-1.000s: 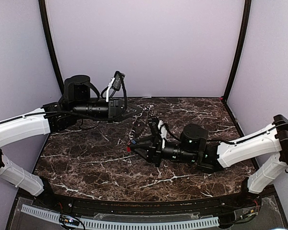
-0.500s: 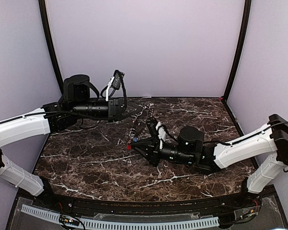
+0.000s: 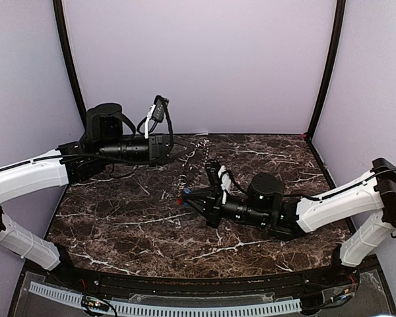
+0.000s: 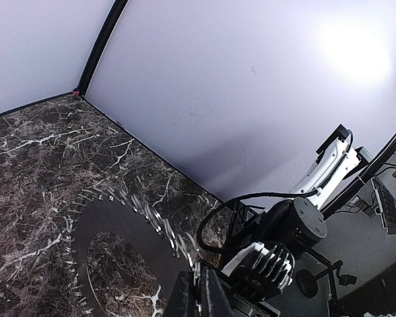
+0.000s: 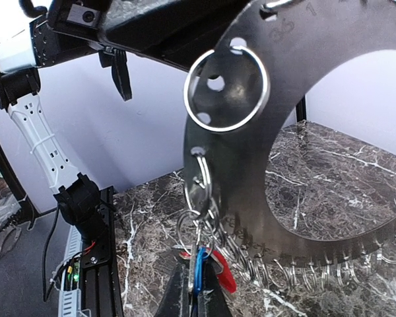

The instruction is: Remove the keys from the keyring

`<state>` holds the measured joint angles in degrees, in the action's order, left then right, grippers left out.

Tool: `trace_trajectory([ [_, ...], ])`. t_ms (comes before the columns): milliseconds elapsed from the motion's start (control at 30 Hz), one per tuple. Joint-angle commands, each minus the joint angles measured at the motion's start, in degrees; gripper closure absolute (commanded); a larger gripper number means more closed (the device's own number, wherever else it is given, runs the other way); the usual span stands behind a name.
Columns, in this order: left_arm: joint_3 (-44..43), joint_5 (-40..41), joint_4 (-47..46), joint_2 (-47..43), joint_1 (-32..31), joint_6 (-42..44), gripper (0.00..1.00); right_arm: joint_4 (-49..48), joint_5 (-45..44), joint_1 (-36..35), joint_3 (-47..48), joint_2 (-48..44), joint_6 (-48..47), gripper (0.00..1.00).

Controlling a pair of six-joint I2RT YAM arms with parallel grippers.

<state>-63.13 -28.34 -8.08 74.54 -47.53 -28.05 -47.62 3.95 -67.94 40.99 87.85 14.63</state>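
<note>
The keyring (image 5: 251,142) is a flat grey toothed plate that hangs upright above the table, edge-on in the top view (image 3: 193,168). My left gripper (image 4: 199,294) is shut on its toothed rim (image 4: 129,218). A large split ring (image 5: 226,89) and a chain of small rings hang from the plate and carry the keys. The blue key (image 5: 198,271) sits between the fingers of my right gripper (image 5: 198,300), which is shut on it. The red key (image 5: 223,274) hangs loose just beside it. In the top view the right gripper (image 3: 187,196) meets the keys (image 3: 180,197) under the ring.
The dark marble table (image 3: 132,218) lies under both arms. Black frame posts (image 3: 69,66) and pale walls close in the back and sides. A black cable (image 4: 214,218) loops by the left wrist. Several small wire loops (image 5: 317,271) line the keyring's lower edge.
My right gripper has closed onto the blue key and shifted slightly with it. The left arm still holds the keyring in about the same place.
</note>
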Motion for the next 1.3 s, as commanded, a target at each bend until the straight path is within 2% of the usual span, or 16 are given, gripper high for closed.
trace_trajectory([
  [0,1.37,2.72,-3.24,-3.79,-0.11,-0.86,1.0,-3.47,-3.41,-0.52,-2.65,-3.78,-0.46,1.0],
  [333,5.22,10.13,-0.51,-7.31,-0.11,-1.67,1.0,1.61,-7.32,-0.52,-3.46,-8.33,-2.63,1.0],
  [700,9.73,16.84,4.21,-5.52,-0.11,-1.87,1.0,3.57,-7.42,-0.52,-2.6,-12.04,-0.22,1.0],
  [1000,13.07,12.84,0.63,-3.17,-0.11,-2.54,1.0,4.43,-5.73,-0.57,-2.24,-12.47,2.28,1.0],
  [1167,14.54,11.73,-0.13,-2.3,-0.11,-2.2,0.92,4.35,-5.38,-0.59,-2.21,-12.02,3.68,1.0],
  [1267,16.3,12.44,-0.89,-2.53,-0.11,-2.03,0.8,4.21,-5.35,-0.61,-2.28,-11.76,4.11,1.0],
])
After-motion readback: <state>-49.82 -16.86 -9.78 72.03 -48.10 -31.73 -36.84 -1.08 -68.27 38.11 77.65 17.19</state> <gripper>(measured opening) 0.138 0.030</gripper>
